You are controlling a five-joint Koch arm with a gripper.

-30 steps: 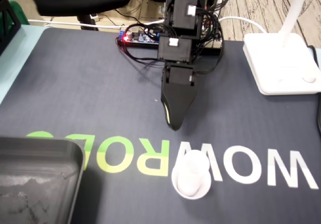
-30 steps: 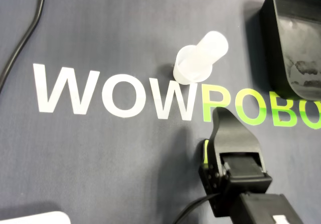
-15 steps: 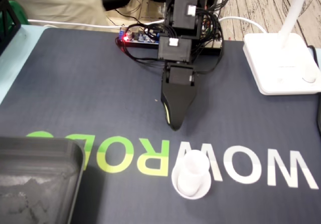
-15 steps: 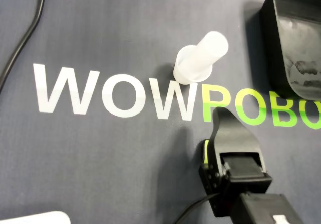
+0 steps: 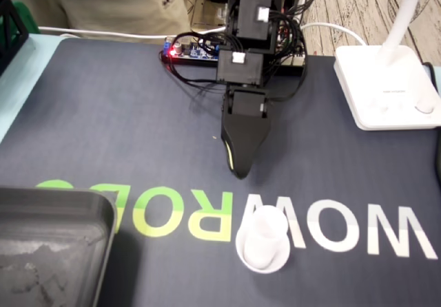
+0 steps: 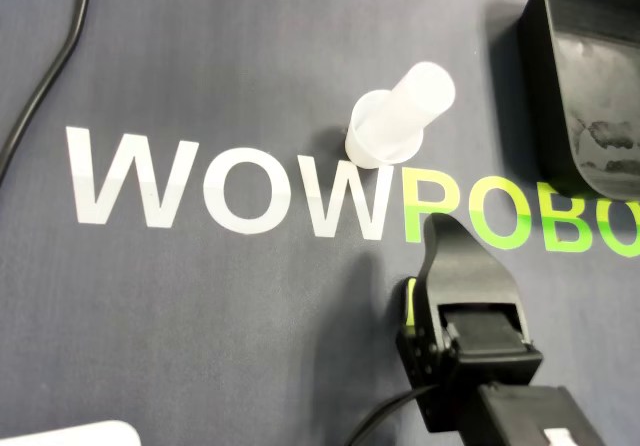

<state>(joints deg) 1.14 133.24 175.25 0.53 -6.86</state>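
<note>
Nearest in the fixed view: dark grey plastic tray (image 5: 55, 198) at the left corner of the bench (image 5: 103, 128). Just beyond, small translucent white plastic cup (image 5: 262, 241), standing on its wider end on the white lettering, untouched. Farther back, black end effector (image 5: 238, 171) with a lime stripe, aimed at it but apart (one tip visible, so apart or together impossible to tell). Judged barely begun: approach, grasp and carry all left.

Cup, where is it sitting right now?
In the fixed view the cup stands bottom centre on the lettered mat, just in front of the gripper but not touching it, with the black tray to its left.
</note>
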